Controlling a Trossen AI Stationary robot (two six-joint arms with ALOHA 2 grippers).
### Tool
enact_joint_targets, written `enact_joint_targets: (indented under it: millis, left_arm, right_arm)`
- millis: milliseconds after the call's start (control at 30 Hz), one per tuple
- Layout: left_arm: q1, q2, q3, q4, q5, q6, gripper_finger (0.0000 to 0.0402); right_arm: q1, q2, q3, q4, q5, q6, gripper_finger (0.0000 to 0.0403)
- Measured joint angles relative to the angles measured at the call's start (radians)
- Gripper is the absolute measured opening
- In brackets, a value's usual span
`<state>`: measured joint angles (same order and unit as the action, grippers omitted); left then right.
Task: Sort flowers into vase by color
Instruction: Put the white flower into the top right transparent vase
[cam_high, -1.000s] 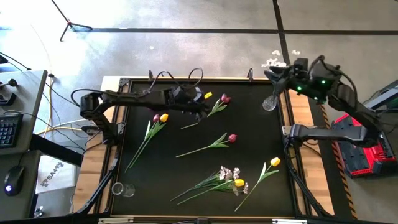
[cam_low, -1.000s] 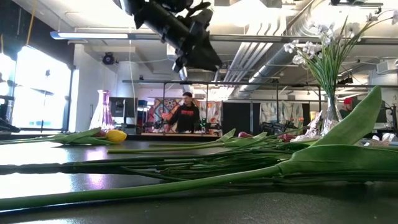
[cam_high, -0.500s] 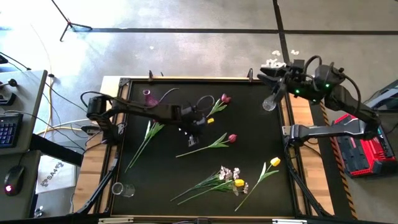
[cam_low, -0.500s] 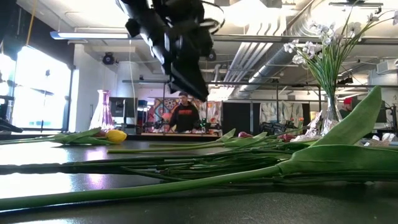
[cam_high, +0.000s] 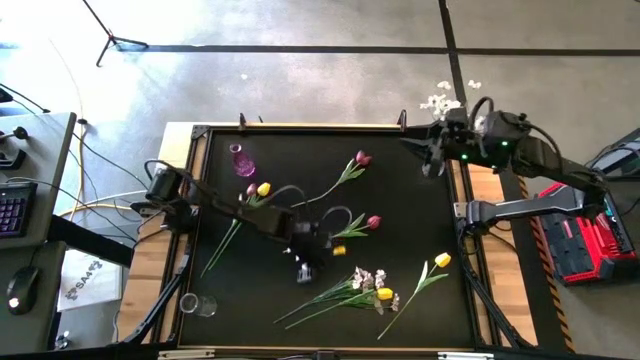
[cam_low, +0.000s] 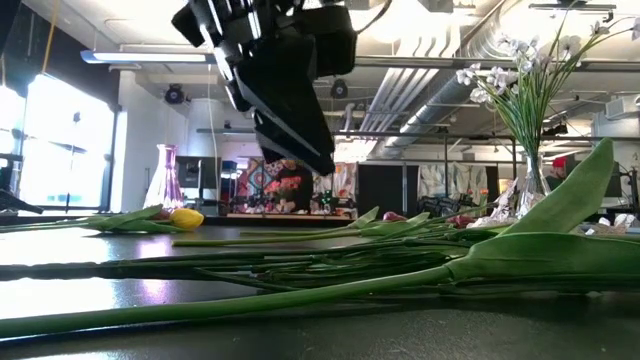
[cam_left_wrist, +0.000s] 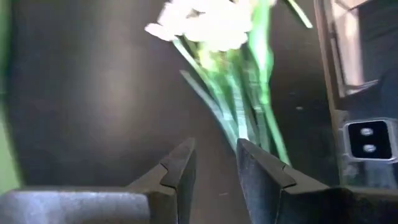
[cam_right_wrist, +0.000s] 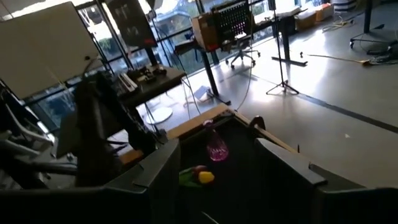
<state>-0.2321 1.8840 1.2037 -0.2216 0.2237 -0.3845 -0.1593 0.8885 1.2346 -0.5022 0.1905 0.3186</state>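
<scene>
While my left gripper (cam_high: 305, 262) hangs mid-table, fingers a narrow gap apart and empty, the white spray (cam_high: 365, 278) lies just beside it at 4 o'clock, tangled with a yellow tulip (cam_high: 384, 295). Risk: I grab both stems. Right gripper (cam_high: 432, 152) waits wide open at 1 o'clock.

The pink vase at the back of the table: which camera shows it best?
The right wrist view shows the pink vase best: upright on the dark table, nothing in front. The low view shows it far off at the left. The high view sees it only from above. The left wrist view misses it.
</scene>
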Motion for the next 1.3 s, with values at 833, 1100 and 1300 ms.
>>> enact_joint_targets:
  millis: [833,1100,1300]
  left_arm:
    - [-0.14,0.165,0.003,0.105,-0.097,-0.179,0.0078]
    - [-0.131,0.113,0.003,0.111,-0.147,-0.188,0.0068]
    - [-0.16,0.076,0.009,0.113,-0.265,-0.129,0.0137]
  right_arm:
    - [0.227,0.036,0.0,-0.183,0.163,0.427,0.0193]
    - [0.356,0.033,0.0,-0.208,0.33,0.54,0.0193]
    - [0.456,0.058,0.0,-0.22,0.413,0.581,0.0193]
